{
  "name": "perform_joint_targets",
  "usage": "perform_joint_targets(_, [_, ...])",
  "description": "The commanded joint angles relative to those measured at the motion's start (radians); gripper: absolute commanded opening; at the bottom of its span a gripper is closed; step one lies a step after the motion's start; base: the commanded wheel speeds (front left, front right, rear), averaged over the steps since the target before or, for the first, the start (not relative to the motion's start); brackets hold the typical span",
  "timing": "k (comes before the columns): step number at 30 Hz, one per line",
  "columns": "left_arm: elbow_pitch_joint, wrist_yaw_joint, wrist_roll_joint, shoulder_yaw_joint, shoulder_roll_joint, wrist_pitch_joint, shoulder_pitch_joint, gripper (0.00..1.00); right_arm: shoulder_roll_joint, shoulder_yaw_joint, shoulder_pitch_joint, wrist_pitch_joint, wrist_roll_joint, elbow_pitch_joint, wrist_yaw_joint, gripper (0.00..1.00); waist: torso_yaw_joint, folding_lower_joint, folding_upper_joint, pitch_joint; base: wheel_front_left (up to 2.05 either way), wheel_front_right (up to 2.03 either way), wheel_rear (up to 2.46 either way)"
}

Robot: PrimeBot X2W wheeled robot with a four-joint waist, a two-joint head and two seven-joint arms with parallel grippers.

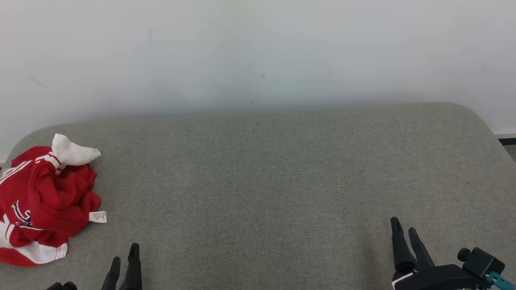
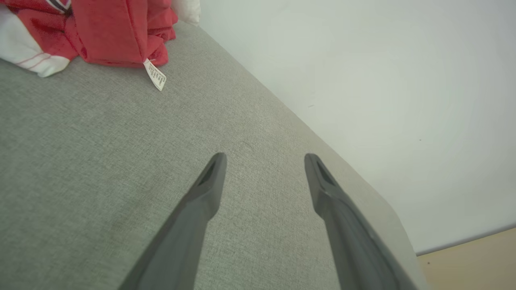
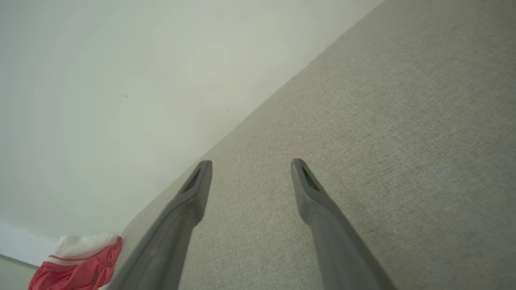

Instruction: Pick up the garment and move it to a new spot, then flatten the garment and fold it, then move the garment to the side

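The garment (image 1: 44, 197) is a crumpled red and white piece with a small white label, lying bunched at the far left of the grey fabric surface (image 1: 262, 181). It also appears in the left wrist view's top left corner as the garment (image 2: 100, 32) and at the bottom left of the right wrist view as the garment (image 3: 80, 262). My left gripper (image 1: 125, 253) stands open at the lower left, a short way right of and below the garment, empty. My right gripper (image 1: 404, 226) is open at the lower right, far from it, with nothing between its fingers.
A pale wall (image 1: 258, 52) runs along the far edge of the surface. The surface has rounded corners at back left and back right, and a strip of floor (image 1: 508, 147) shows past the right corner.
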Motion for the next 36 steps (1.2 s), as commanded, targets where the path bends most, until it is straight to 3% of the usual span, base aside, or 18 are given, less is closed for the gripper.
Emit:
perform_joint_targets(1, [-0.014,0.004,0.043,-0.003,0.012,-0.010,-0.004,1.00,-0.012,0.006,-0.010,-0.009,-0.041,-0.008,-0.001,1.00,0.000,0.0000,0.0000,-0.001,0.00,0.00,0.00])
perform_joint_targets(16, [-0.034,0.017,0.273,-0.032,0.037,-0.058,0.008,1.00,-0.029,0.031,-0.006,-0.057,-0.276,0.014,-0.001,1.00,0.004,0.0000,0.0000,-0.013,0.00,0.00,0.00])
perform_joint_targets(36, [-0.048,0.038,0.468,-0.048,0.057,-0.106,0.038,1.00,-0.044,0.059,0.013,-0.076,-0.506,0.004,-0.001,1.00,0.010,0.0000,0.0000,-0.028,0.00,0.00,0.00])
